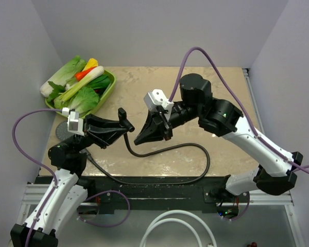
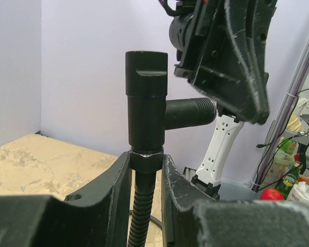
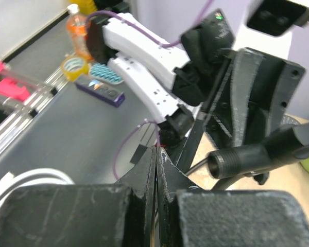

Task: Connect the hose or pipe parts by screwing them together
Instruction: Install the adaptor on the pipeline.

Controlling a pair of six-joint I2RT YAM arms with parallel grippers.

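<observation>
Two grippers meet above the table (image 1: 206, 87). The left gripper (image 2: 146, 163) clamps the nut where the hose (image 2: 139, 216) joins the bottom of the fitting (image 2: 146, 103). It holds the fitting upright, clear of the table, with the bare threaded side port pointing at the right gripper (image 3: 156, 167). That one is pinched fully together on nothing, its tips near the port but apart from it. From the fitting the hose loops across the table to the near edge. The disc (image 1: 61, 133) lies flat by the left edge, partly under the left arm.
</observation>
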